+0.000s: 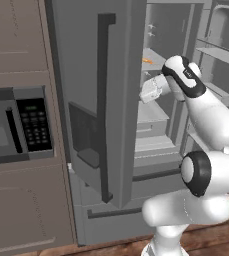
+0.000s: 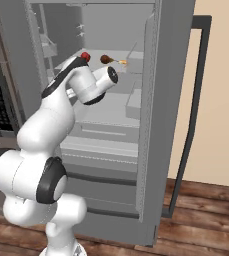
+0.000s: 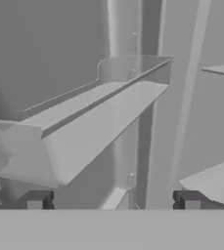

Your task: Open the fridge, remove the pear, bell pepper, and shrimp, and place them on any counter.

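You face the fridge (image 2: 111, 125), a tall grey steel cabinet with both doors swung open and dark bar handles on the door fronts. To the left of the fridge sits a grey microwave (image 1: 16, 125) with a dark keypad, set in brown cabinets. Inside the fridge, pale flat shelves run across the compartment, smooth and matte.

The white arm reaches into the fridge at the height of the upper shelf. The gripper (image 3: 112, 200) is spread wide and holds nothing; its two small dark fingertips (image 3: 35, 200) stand far apart, looking at a bare angular shelf and the fridge's inner wall.

On the upper shelf of the fridge lie three tiny items. The bell pepper (image 2: 85, 56), glossy, red and round, sits just behind the arm's wrist. The pear (image 2: 106, 59), rounded and brownish, lies to its right. The shrimp (image 2: 122, 61), a thin orange sliver, lies right again, its long axis along the shelf.

All three lie above and behind the hand, so it probably has to rise and turn toward them.
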Available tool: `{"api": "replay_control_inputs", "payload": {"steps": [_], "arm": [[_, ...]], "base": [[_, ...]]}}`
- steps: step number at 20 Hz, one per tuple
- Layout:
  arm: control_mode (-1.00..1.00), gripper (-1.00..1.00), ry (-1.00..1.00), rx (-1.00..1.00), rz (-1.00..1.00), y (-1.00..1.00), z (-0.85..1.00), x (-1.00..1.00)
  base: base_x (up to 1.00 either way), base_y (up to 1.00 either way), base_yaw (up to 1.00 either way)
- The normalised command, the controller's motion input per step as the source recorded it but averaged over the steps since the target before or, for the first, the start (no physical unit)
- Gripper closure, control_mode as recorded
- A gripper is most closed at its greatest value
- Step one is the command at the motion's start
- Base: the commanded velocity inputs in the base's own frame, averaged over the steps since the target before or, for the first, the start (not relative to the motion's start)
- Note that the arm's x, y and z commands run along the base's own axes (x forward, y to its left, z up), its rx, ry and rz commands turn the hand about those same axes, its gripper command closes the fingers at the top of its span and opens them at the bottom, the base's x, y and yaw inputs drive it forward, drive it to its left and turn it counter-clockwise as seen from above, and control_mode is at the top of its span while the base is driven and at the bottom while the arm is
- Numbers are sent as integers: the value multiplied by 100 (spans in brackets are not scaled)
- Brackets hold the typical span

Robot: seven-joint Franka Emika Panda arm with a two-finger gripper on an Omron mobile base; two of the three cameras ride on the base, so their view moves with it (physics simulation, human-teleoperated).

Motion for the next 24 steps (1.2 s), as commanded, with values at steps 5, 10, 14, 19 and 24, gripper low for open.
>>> {"api": "replay_control_inputs", "payload": {"steps": [5,10,14,19,24], "arm": [[-100,-100,-9,0,15,89,0,-20],[-100,-100,-7,0,19,98,0,-44],[-100,-100,-9,0,16,100,0,-57],[-100,-100,-8,0,6,99,0,-60],[-100,-100,4,0,-6,86,-2,-18]], "base": [[0,0,0],[0,0,0],[0,0,0],[0,0,0],[0,0,0]]}}
